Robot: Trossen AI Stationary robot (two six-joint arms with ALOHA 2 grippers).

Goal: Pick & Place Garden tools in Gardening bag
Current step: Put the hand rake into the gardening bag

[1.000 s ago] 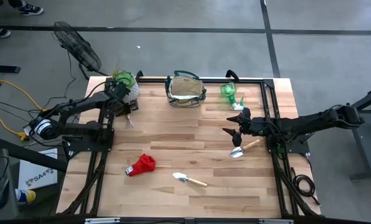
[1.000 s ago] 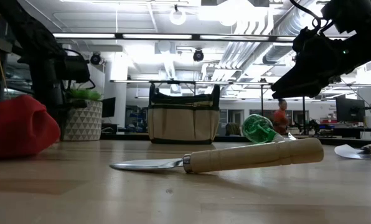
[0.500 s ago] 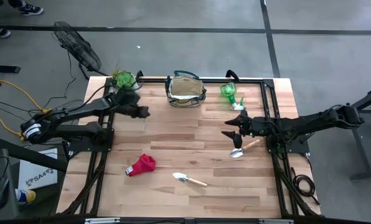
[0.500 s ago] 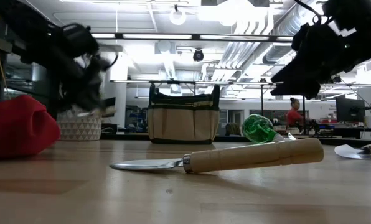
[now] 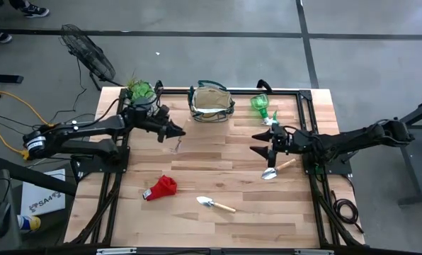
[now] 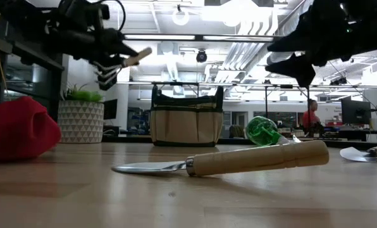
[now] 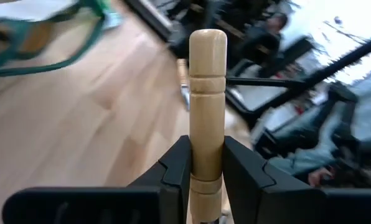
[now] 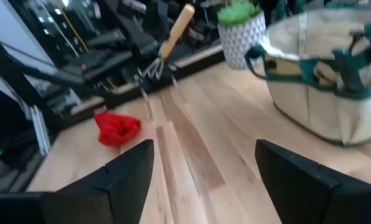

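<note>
My left gripper (image 5: 174, 132) is shut on a small hand rake with a pale wooden handle (image 7: 207, 93), held above the table left of the middle. The rake's metal tines (image 8: 150, 72) also show in the right wrist view. My right gripper (image 5: 262, 140) is open and empty above the table's right half. The beige gardening bag (image 5: 211, 105) stands on its base at the far edge. One trowel (image 5: 214, 204) lies flat near the front, and another (image 5: 276, 170) lies below my right gripper. The green plastic piece (image 5: 260, 105) and the red cloth (image 5: 161, 188) lie on the table. No pruning shears show. My left gripper pinches the rake's wooden handle between its two fingers, low on the handle toward the metal end (image 7: 206, 171). The handle's rounded free end (image 7: 208, 38) sticks out past the fingers. The rake is lifted clear of the table and tilted, with the tines lower.
A green plant in a white patterned pot (image 5: 141, 92) stands at the far left corner, just behind my left arm. Black frame rails (image 5: 306, 113) run along the table's sides. Bare wood lies between the bag and the red cloth.
My left gripper has gone from beside the plant pot toward the table's right and up, carrying the rake clear of the table; the rake's handle now points toward the bag. My right gripper has shifted a little and stays open.
</note>
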